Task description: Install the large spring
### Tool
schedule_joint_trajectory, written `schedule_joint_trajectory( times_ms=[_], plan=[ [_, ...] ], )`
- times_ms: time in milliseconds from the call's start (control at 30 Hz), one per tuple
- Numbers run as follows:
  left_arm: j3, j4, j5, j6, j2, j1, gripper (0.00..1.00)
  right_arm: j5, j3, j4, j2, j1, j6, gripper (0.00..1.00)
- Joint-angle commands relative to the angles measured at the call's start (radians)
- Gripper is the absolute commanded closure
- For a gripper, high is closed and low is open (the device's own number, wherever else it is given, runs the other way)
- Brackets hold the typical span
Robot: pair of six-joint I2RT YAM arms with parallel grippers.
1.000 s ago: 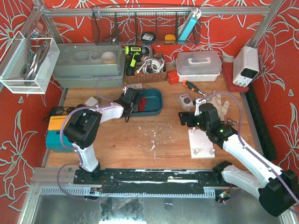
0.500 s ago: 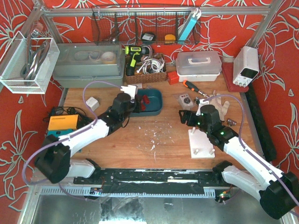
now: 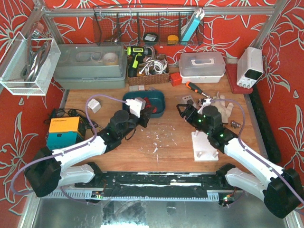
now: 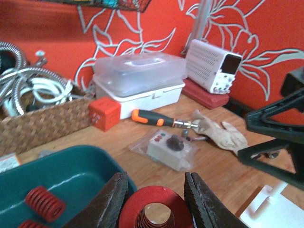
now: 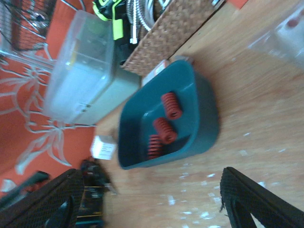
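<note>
Overhead, the left gripper (image 3: 145,115) hangs over the desk (image 3: 171,142) at the near rim of the teal tray (image 3: 162,108). The right gripper (image 3: 183,110) reaches towards it from above the white peg plate (image 3: 205,146), probably ready for a handover near the pegs where the spring likely goes. From the left wrist, the left gripper is clenched on the large spring (image 4: 154,211), end-on with its bore showing, just beside the tray that holds smaller red springs (image 4: 45,202). From the right wrist, the right gripper is released with nothing between its jaws, facing the tray and the 3 smaller red springs in it. No brand or writing is legible on the power supply (image 4: 213,65) or orange cube (image 4: 104,114).
</note>
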Motion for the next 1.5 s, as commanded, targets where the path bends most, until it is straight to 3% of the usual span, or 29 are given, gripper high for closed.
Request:
schedule_joint_trajectory(
  times_ms=[0, 67, 133, 200, 233, 300, 400, 533, 800, 900, 967, 1033, 1067, 1100, 1167, 1300, 1467],
  plan=[
    [0.028, 0.227, 0.015, 0.123, 0.046, -0.043, 1.0, 0.062, 0.028, 0.156, -0.002, 0.049, 0.222, 0.22],
    [0.045, 0.23, 0.022, 0.161, 0.074, -0.053, 1.0, 0.067, 0.063, 0.137, 0.006, 0.063, 0.21, 0.22],
    [0.072, 0.209, 0.018, 0.19, 0.096, -0.059, 1.0, 0.04, 0.119, 0.1, 0.024, 0.071, 0.086, 0.22],
    [0.112, 0.134, -0.006, 0.191, 0.103, -0.061, 1.0, 0.009, 0.202, -0.021, 0.048, 0.078, -0.141, 0.21],
    [0.133, 0.08, -0.03, 0.177, 0.1, -0.061, 1.0, 0.007, 0.238, -0.095, 0.057, 0.079, -0.362, 0.2],
    [0.175, -0.023, -0.066, 0.155, 0.087, -0.061, 1.0, 0.059, 0.267, -0.215, 0.058, 0.08, -0.637, 0.2],
    [0.219, -0.172, -0.1, 0.098, 0.058, -0.053, 1.0, -0.016, 0.14, -0.076, 0.018, 0.081, -0.989, 0.3],
    [0.254, -0.318, -0.084, 0.031, 0.036, -0.042, 1.0, -0.067, 0.011, 0.117, -0.028, 0.089, -1.172, 0.32],
    [0.255, -0.398, 0.029, -0.077, -0.014, -0.031, 1.0, -0.217, -0.022, 0.169, -0.001, 0.127, -1.419, 0.31],
    [0.241, -0.372, 0.086, -0.121, -0.035, -0.031, 1.0, -0.249, -0.061, 0.307, 0.027, 0.141, -1.388, 0.31],
    [0.215, -0.319, 0.124, -0.149, -0.053, -0.031, 1.0, -0.258, -0.079, 0.427, 0.047, 0.142, -1.282, 0.32],
    [0.168, -0.224, 0.148, -0.167, -0.077, -0.031, 1.0, -0.096, -0.038, 0.405, 0.051, 0.141, -1.045, 0.29],
    [0.139, -0.164, 0.152, -0.163, -0.091, -0.031, 1.0, -0.02, 0.017, 0.293, 0.05, 0.134, -0.854, 0.25],
    [0.113, -0.107, 0.148, -0.148, -0.107, -0.031, 1.0, -0.008, 0.088, 0.156, 0.054, 0.116, -0.669, 0.19],
    [0.059, 0.005, 0.126, -0.086, -0.132, -0.031, 1.0, -0.076, 0.167, 0.012, 0.082, 0.107, -0.489, 0.15],
    [-0.08, 0.314, 0.114, 0.106, -0.181, -0.031, 1.0, -0.048, 0.003, 0.316, 0.074, 0.129, -0.033, 0.18],
    [-0.113, 0.469, 0.18, 0.26, -0.154, -0.031, 1.0, -0.064, 0.094, 0.268, 0.098, 0.148, 0.091, 0.18]
  ],
)
